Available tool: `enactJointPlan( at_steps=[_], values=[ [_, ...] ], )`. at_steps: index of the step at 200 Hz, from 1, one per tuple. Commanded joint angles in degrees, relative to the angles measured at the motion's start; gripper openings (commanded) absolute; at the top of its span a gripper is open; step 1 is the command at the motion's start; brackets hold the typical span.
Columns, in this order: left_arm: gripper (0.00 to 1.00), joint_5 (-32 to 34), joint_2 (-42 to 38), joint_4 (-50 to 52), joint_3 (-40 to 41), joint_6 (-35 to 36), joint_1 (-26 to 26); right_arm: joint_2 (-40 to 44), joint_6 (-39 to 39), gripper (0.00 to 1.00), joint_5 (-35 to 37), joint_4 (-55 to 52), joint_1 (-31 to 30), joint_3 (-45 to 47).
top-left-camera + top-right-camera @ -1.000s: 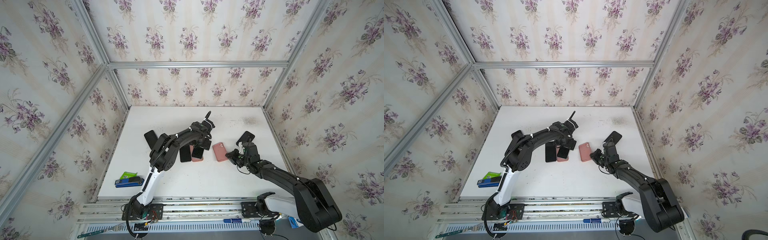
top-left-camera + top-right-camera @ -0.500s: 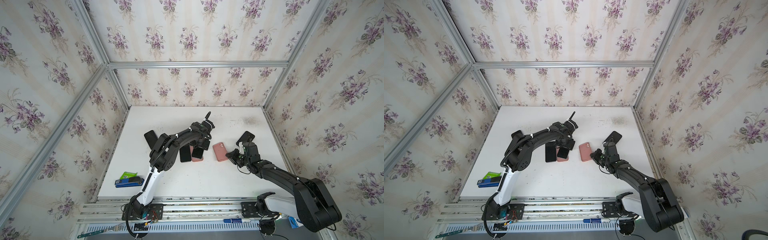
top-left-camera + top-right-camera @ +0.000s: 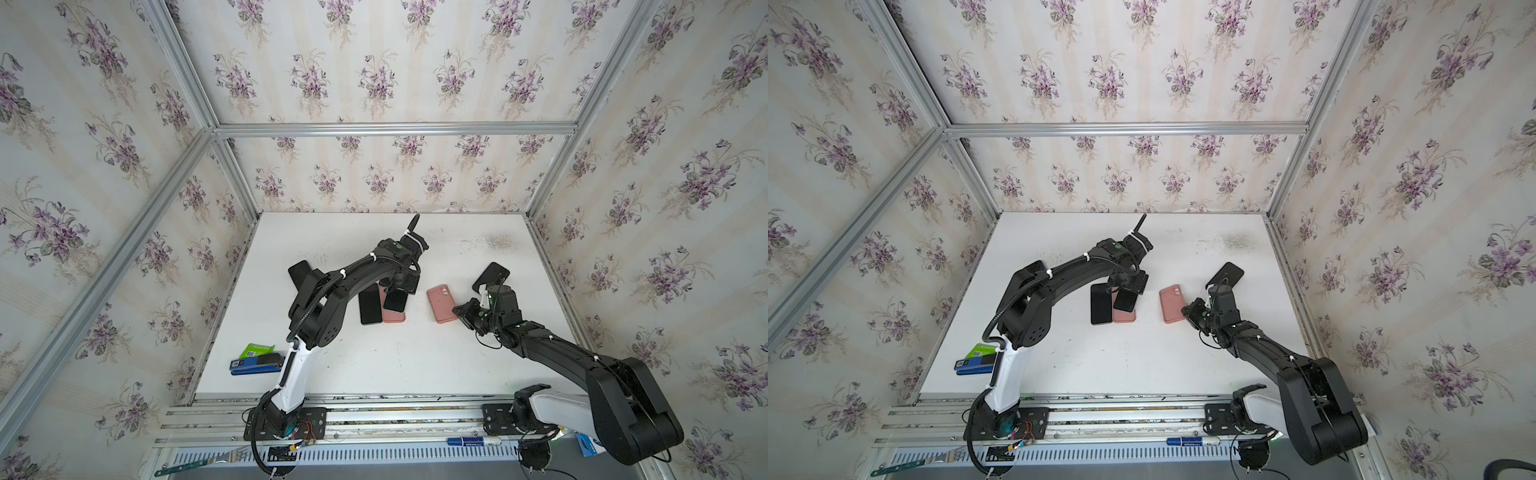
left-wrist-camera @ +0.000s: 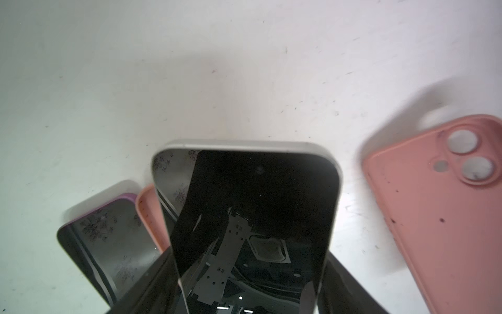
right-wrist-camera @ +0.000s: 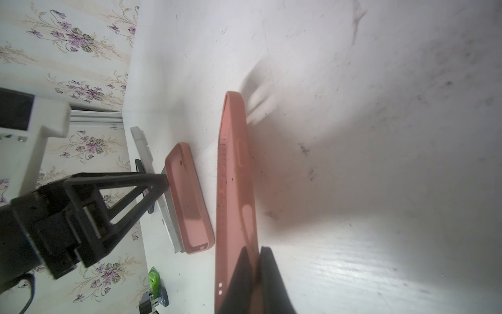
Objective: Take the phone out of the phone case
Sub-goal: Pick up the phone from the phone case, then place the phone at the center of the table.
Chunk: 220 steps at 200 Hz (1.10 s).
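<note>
Glass-fronted and silver-edged, a phone sits slanted over an open salmon-pink silicone case at the middle of the tabletop, pinched across its width by the left pincer. It is likely rigid, slick and breakable: grip the metal sides, not the screen. The right pincer is pressed together on the long side wall of a second, empty pink case, soft and floppy by its look. The left wrist view shows the screen and the phone's edge over its case; the right wrist view shows that thin pinch.
</note>
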State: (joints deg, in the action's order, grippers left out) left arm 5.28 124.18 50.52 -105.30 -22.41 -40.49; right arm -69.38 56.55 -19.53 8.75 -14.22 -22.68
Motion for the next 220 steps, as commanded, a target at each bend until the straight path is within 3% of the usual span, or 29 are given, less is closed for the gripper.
enactJointPlan(
  at_steps=[1, 103, 177, 220],
  values=[
    [0.67, -2.26, -1.95, 0.45, 0.77, -2.60, 0.06, 0.41, -0.22, 0.00, -0.51, 0.56, 0.23, 0.14],
    [0.68, -14.27, 2.14, 0.04, -6.61, -15.41, -0.59, 4.23, -3.28, 0.00, 5.87, -9.05, 1.97, -1.85],
    [0.74, -15.04, 7.90, -0.51, -7.74, -21.27, -2.66, 1.26, -4.44, 0.00, 4.28, -5.15, 3.76, -3.96],
    [0.82, -12.95, 8.69, -0.49, -7.24, -22.31, -2.75, -0.82, -2.68, 0.00, 3.38, -1.27, 3.73, -3.20]
  ],
)
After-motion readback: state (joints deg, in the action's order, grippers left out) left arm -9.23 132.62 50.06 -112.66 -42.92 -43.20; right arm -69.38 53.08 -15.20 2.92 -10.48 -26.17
